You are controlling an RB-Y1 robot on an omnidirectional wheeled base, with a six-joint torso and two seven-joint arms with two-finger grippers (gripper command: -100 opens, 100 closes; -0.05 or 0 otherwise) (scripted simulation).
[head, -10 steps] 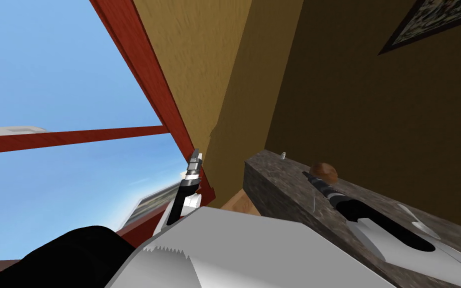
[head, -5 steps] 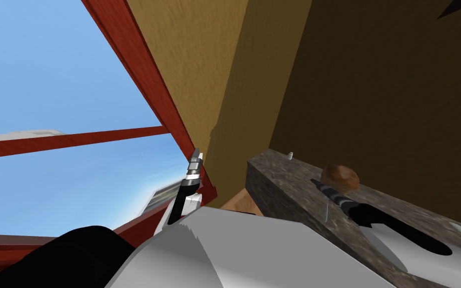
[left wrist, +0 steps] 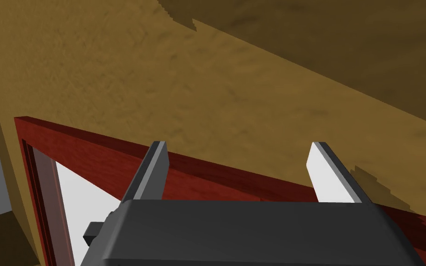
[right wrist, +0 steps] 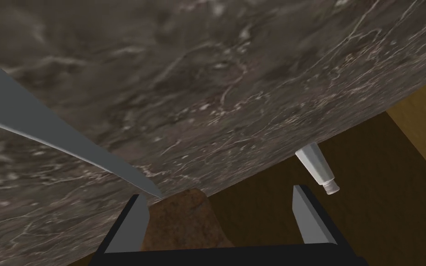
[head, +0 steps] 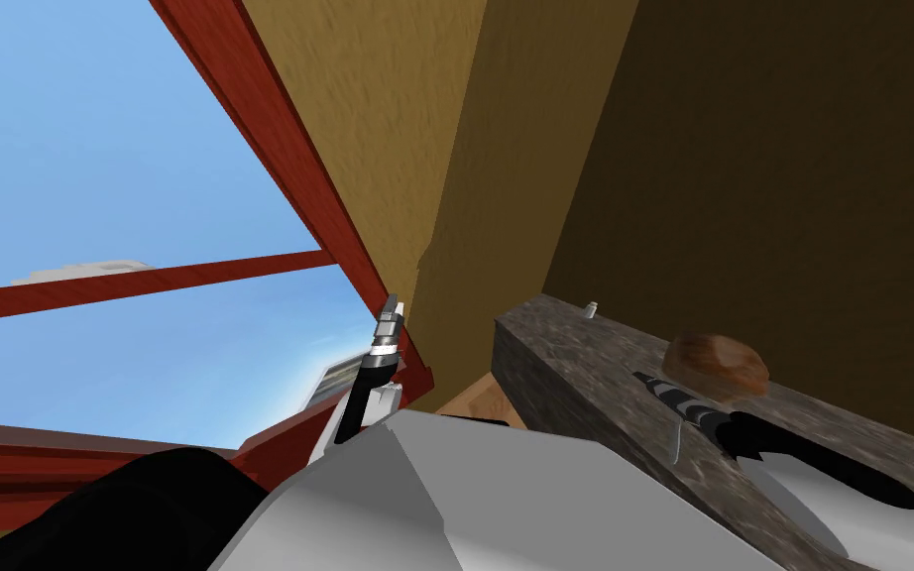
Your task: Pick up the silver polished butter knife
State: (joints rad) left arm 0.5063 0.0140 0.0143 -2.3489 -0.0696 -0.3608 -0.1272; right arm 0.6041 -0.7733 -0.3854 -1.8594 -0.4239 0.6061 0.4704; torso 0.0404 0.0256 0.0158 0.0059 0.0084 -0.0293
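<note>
Hanging over the dark, pale-veined stone counter [head: 564, 372], the right pincer [head: 639, 377] is open. In the right wrist view its two fingers [right wrist: 132, 226] stand well apart, pressing on nothing.

The butter knife [right wrist: 55, 131] lies across the counter in front of that pincer. It is a long, narrow strip of plain flat grey that tapers steadily to a sharp point. Its broad face is a dark grey, and a thin paler grey band runs along one edge. The handle end runs out of view, so only the blade can be described.

The point ends just beside one finger of the pincer, at the top of a rough brown lump [right wrist: 184, 226]. I cannot tell whether tip and lump touch. The lump sits low between the fingers, closer to the finger beside the knife's point.

In the head view the same rounded lump rests on the counter just past the pincer's tip. A small white bottle [right wrist: 316, 168] stands at the counter's edge against the dark brown wall [head: 792, 198], apart from the lump.

The left pincer [head: 389, 305] is raised beside the red window frame [head: 277, 149], away from the counter. Its fingers [left wrist: 154, 166] are spread, with nothing between them.
</note>
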